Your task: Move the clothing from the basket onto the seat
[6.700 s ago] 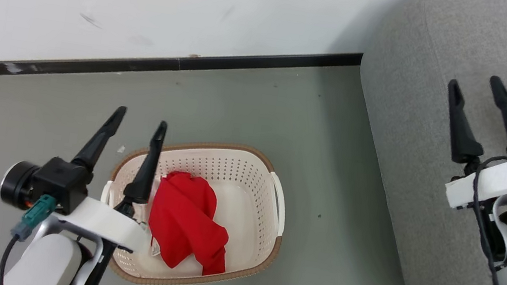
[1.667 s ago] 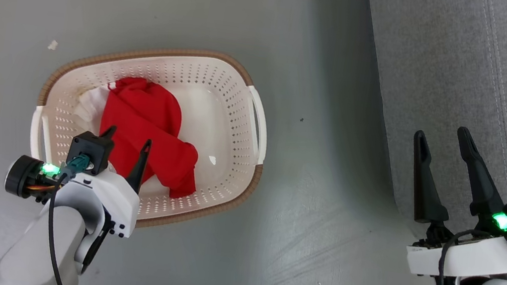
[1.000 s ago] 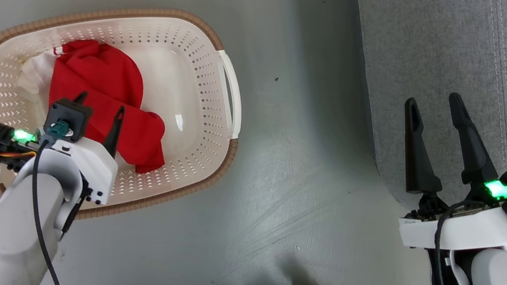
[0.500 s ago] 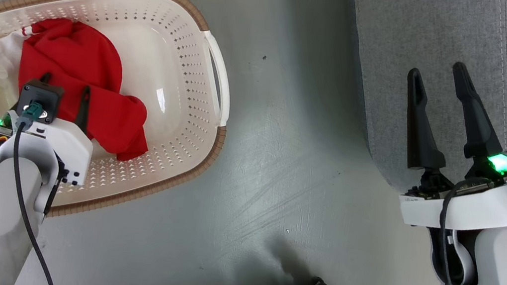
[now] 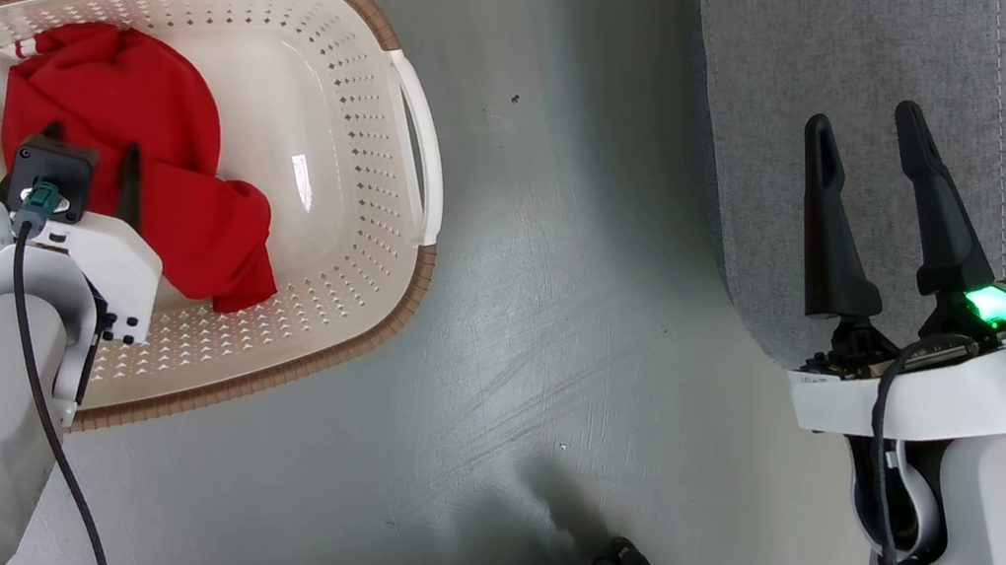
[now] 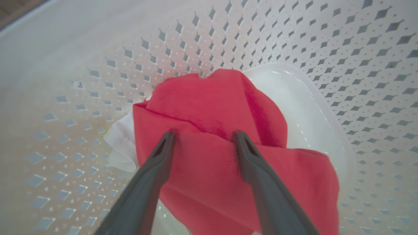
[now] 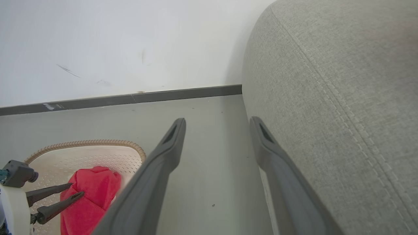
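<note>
Seen from above, my left gripper (image 5: 90,146) is down inside the basket (image 5: 350,70) at the left of the frame. Its two dark fingers are spread wide, with their tips at the clothing (image 5: 186,135), a crumpled bright red garment with a white panel at its left edge. In the left wrist view both tips appear to rest on a raised red fold, one on each side, with nothing pinched yet. My right gripper (image 5: 864,117) hangs at the right of the frame, also spread and empty, over the edge of the grey seat (image 5: 898,42) in the upper right. The seat is well apart from the basket, across bare floor (image 5: 556,330).

The step in hand, as I judge it, is the grab. To do it well, I should sink the tips a little deeper so the fold bunches between them, then close fully (thin fabric slips out of a shallow pinch). I should aim for the thick middle ridge rather than the trailing lower-right end. I should then lift straight up so the cloth clears the perforated wall before I swing towards the seat.
</note>
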### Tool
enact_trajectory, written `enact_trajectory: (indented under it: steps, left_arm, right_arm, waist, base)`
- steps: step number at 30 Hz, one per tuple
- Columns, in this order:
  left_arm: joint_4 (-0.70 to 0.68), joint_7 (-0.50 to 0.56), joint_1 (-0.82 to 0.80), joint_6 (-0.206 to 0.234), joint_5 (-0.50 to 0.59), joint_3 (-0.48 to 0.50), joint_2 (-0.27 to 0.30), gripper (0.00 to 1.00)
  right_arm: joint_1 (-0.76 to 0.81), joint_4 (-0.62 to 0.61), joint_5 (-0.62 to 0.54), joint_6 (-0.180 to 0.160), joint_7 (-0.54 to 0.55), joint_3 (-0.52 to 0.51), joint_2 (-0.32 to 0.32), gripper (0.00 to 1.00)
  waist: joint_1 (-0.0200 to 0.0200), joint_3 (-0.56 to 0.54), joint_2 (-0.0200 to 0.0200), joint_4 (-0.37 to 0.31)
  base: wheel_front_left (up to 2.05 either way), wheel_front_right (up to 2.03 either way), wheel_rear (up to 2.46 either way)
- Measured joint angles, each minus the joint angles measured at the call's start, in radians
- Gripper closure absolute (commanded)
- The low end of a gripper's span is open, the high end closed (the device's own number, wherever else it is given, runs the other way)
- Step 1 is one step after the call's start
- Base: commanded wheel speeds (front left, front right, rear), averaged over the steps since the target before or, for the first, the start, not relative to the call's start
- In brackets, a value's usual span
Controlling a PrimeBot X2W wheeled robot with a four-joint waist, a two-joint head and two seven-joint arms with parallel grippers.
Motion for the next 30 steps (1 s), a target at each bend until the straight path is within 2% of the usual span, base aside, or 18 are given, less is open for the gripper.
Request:
enact_trajectory:
  steps: [1, 3, 9, 30]
  left_arm:
    - [0.005, 0.000, -0.003, 0.004, 0.000, 0.000, -0.001, 0.51]
    - [0.012, 0.000, -0.005, 0.004, 0.000, 0.000, -0.001, 1.00]
    - [0.025, -0.001, -0.005, 0.002, 0.000, -0.013, -0.006, 1.00]
    - [-0.024, -0.062, -0.008, -0.067, 0.052, -0.109, -0.041, 1.00]
  right_arm:
    - [-0.002, 0.000, 0.000, 0.000, 0.000, 0.000, 0.000, 0.00]
    - [-0.011, 0.003, 0.000, 0.000, 0.000, 0.001, 0.000, 0.00]
    - [-0.012, 0.011, 0.001, 0.000, 0.000, -0.001, 0.000, 0.00]
    - [-0.057, 0.036, 0.009, 0.000, 0.000, -0.010, 0.000, 0.00]
  waist:
    - [0.0000, 0.000, 0.0000, 0.000]
    - [0.0000, 0.000, 0.0000, -0.001]
    - [0.0000, -0.003, 0.0000, -0.002]
    - [0.0000, -0.061, 0.0000, 0.035]
  base:
    - [0.00, 0.00, 0.00]
    - [0.00, 0.00, 0.00]
    - [0.00, 0.00, 0.00]
    - [0.00, 0.00, 0.00]
